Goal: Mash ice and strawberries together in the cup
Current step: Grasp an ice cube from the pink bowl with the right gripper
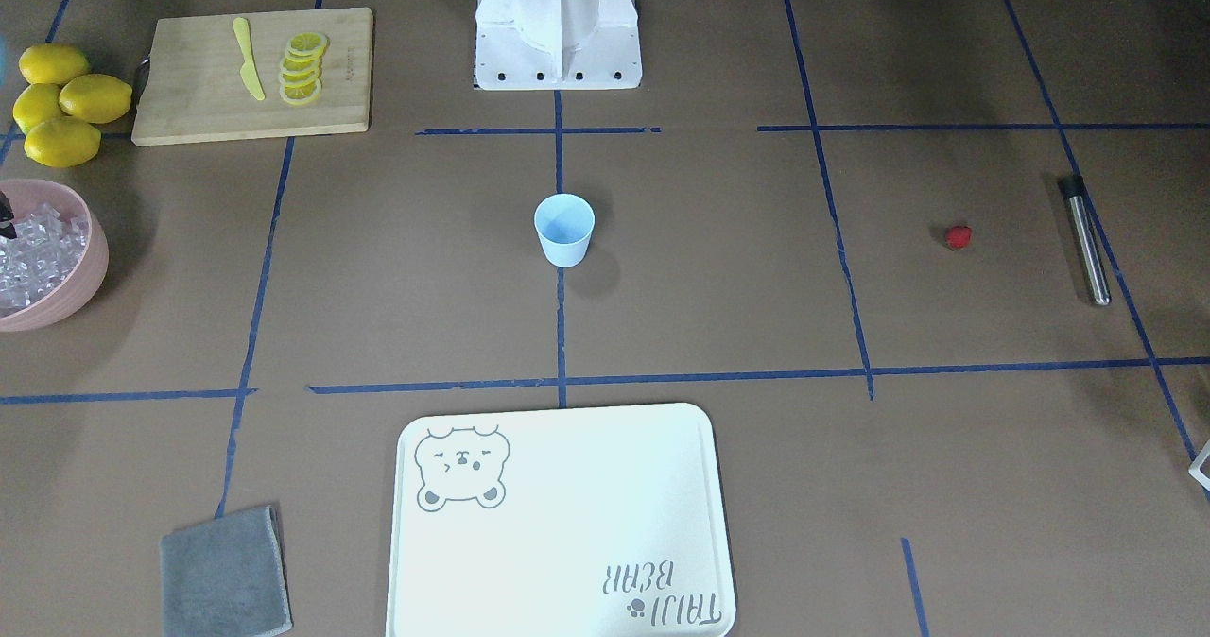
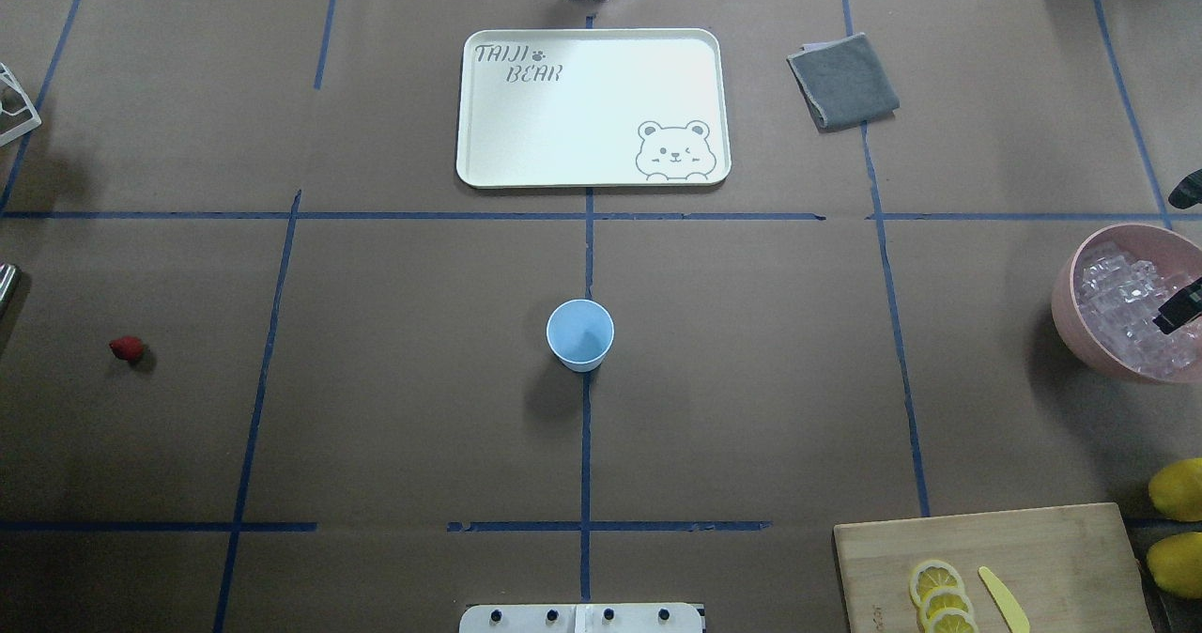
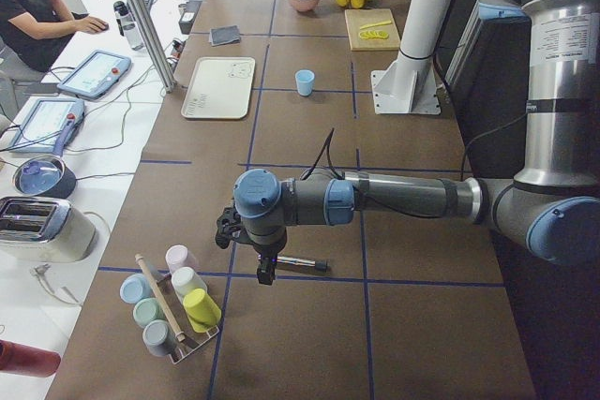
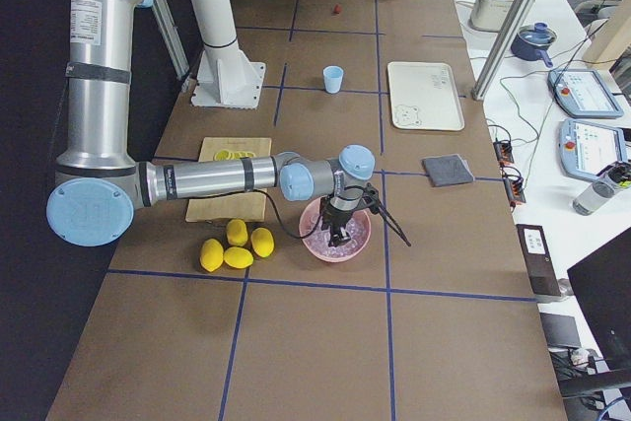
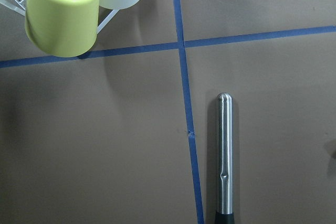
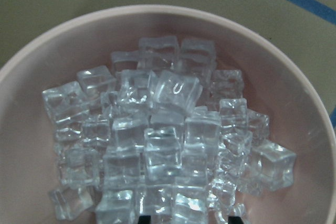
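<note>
**Jaws poised over ice (image 6: 157, 145)**

Overhead, the cup (image 2: 580, 334) stands at table (image 2: 376, 379) centre, strawberry (image 2: 127, 348) at 9 o'clock, pink bowl (image 2: 1066, 309) at 3 o'clock. The right gripper (image 4: 341, 234) hangs above it, jaws parted, empty. The left gripper (image 3: 265, 269) is open and empty. Cubes look hard and slick; pinch flat faces.

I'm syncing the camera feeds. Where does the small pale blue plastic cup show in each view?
Front-facing: small pale blue plastic cup at centre, above the white bear-printed tray.
Overhead: cup at centre, below the tray.
Exterior left: cup upper middle, right of the tray.
Exterior right: cup upper middle, left of the tray.
Left wrist: not in it.
Right wrist: not in it.
Shared landmark: the tray.
</note>
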Robot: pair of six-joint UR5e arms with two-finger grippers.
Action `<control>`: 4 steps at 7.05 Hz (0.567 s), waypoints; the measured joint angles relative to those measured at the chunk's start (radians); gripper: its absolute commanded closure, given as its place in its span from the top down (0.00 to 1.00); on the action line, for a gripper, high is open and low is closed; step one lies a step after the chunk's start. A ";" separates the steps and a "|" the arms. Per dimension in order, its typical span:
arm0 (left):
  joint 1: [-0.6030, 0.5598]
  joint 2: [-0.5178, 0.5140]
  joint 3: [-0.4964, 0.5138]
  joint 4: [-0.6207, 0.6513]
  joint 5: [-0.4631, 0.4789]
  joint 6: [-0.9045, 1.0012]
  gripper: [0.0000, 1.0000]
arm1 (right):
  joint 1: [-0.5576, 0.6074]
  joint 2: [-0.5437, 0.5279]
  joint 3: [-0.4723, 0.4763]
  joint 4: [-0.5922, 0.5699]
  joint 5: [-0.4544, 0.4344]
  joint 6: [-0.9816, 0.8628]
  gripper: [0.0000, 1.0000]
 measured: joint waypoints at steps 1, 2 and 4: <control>0.000 0.000 0.000 0.000 0.000 0.000 1.00 | 0.000 -0.001 -0.001 0.000 0.000 -0.001 0.12; 0.000 -0.001 -0.001 0.000 0.000 0.000 1.00 | 0.001 -0.003 0.000 0.000 0.001 -0.002 0.00; 0.000 -0.001 -0.005 0.000 -0.020 -0.005 1.00 | 0.010 -0.009 0.020 -0.001 0.001 -0.004 0.00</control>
